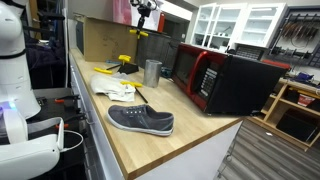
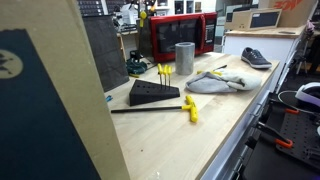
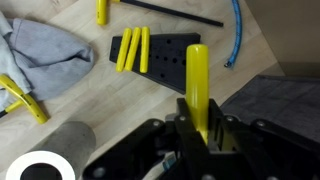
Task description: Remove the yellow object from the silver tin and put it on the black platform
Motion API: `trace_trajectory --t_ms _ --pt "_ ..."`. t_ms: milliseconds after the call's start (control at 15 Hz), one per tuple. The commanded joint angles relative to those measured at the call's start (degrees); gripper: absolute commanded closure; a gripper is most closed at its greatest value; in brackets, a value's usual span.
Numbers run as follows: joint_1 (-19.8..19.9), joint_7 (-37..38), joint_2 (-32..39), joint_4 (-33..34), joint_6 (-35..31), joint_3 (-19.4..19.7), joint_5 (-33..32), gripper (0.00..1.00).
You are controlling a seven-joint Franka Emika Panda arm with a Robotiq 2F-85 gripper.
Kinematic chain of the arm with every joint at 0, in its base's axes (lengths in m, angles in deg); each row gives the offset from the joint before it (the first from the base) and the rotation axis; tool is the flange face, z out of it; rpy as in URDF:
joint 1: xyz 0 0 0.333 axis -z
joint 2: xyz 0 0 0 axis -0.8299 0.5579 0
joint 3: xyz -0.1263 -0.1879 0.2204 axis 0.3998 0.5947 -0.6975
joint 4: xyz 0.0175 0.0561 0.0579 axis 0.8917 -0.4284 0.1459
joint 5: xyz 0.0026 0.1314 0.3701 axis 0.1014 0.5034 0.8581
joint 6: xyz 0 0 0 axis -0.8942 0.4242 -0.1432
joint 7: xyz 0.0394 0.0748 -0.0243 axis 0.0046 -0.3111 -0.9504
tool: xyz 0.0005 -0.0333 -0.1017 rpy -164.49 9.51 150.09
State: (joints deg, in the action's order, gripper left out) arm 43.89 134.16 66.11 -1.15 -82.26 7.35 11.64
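Observation:
In the wrist view my gripper (image 3: 203, 128) is shut on the yellow object (image 3: 197, 80), a T-handled hex key held by its bright-yellow handle. Beyond and left of the handle's tip lies the black platform (image 3: 172, 62), with three yellow handles (image 3: 133, 50) on it. The silver tin (image 3: 62, 142) stands at the lower left, its open mouth showing white. In an exterior view the gripper (image 1: 143, 14) hangs high above the counter, over the silver tin (image 1: 152, 71) and the black platform (image 1: 125, 67). The tin (image 2: 184, 57) and the platform (image 2: 152, 94) also show in the opposite exterior view.
A grey shoe (image 1: 141, 120) lies near the counter's front. A black-and-red microwave (image 1: 215, 78) stands beside the tin. A grey cloth (image 3: 42, 55) lies next to the platform. Loose yellow pieces (image 3: 24, 99), a black rod (image 3: 175, 11) and a blue cable (image 3: 236, 35) lie on the wood.

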Motion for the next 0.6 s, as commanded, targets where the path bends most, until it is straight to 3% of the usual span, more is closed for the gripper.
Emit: trace_trajectory --t_ms 0,533 --pt "-0.37 2.01 1.69 0.63 1.05 -0.17 -0.60 0.94" --pt "-3.08 4.67 5.78 3.95 4.93 -0.92 -0.91 0.94"
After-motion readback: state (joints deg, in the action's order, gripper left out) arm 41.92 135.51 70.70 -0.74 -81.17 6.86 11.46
